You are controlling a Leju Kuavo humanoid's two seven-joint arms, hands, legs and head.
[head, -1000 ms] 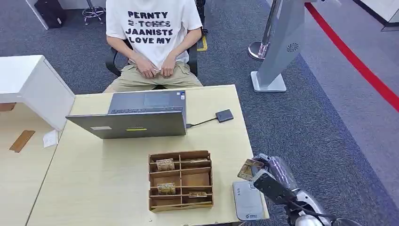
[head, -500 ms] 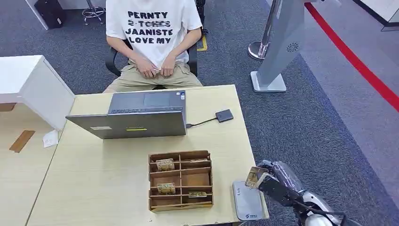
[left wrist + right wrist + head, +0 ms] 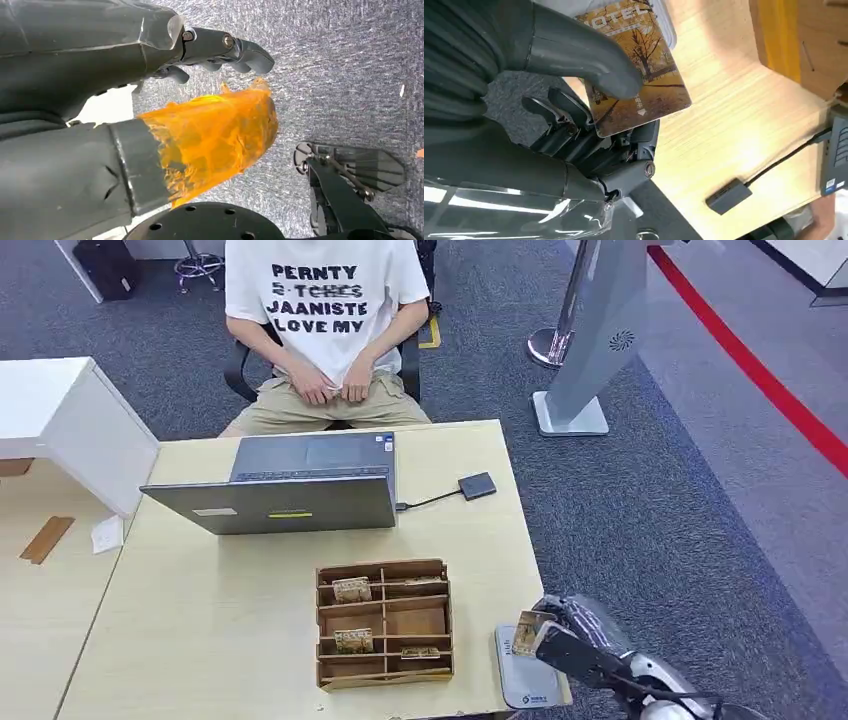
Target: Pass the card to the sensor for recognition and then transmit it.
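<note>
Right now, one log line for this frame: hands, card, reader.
right hand: pinches autumn-print hotel card | card: above white flat card reader at table edge | left hand: holds nothing, over carpet

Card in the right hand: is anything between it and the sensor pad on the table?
Nothing visible. The right hand holds the card just above the grey sensor at the table's near right corner; the wooden organizer sits off to the side.

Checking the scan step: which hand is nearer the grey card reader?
Right. The right hand holds the card at the card reader's far edge; the left hand hangs over carpet, away from the table.
</note>
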